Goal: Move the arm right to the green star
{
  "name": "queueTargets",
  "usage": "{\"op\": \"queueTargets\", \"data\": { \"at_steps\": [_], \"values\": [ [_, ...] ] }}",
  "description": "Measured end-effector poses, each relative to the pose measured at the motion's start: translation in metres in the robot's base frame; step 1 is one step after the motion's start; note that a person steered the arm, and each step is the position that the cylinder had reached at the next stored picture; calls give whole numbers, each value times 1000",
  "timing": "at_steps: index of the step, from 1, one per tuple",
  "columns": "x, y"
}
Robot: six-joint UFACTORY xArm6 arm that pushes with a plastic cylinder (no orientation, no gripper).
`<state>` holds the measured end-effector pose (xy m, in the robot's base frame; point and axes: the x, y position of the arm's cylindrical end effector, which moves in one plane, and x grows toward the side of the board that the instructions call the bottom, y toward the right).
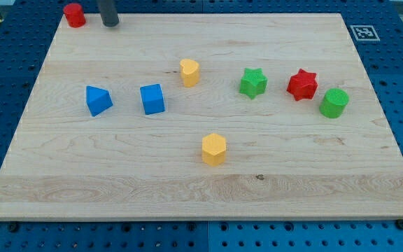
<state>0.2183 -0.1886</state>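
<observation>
The green star (253, 82) lies on the wooden board (201, 189), right of centre in the upper half. My tip (110, 23) rests at the board's top left edge, far to the left of the green star. A red cylinder (74, 15) stands just left of my tip. A red star (302, 85) lies right of the green star, with a green cylinder (334, 103) beyond it.
A yellow block (189, 72) lies left of the green star. A blue cube (152, 99) and a blue triangular block (98, 100) lie at left centre. A yellow hexagonal block (214, 149) lies below centre. A marker tag (363, 32) sits at the top right corner.
</observation>
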Motion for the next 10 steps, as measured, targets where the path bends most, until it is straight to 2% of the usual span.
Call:
{"op": "queueTargets", "data": {
  "at_steps": [3,5,6,8,10],
  "values": [
    [15,44],
    [21,50],
    [40,67],
    [64,137],
    [66,221]
  ]
}}
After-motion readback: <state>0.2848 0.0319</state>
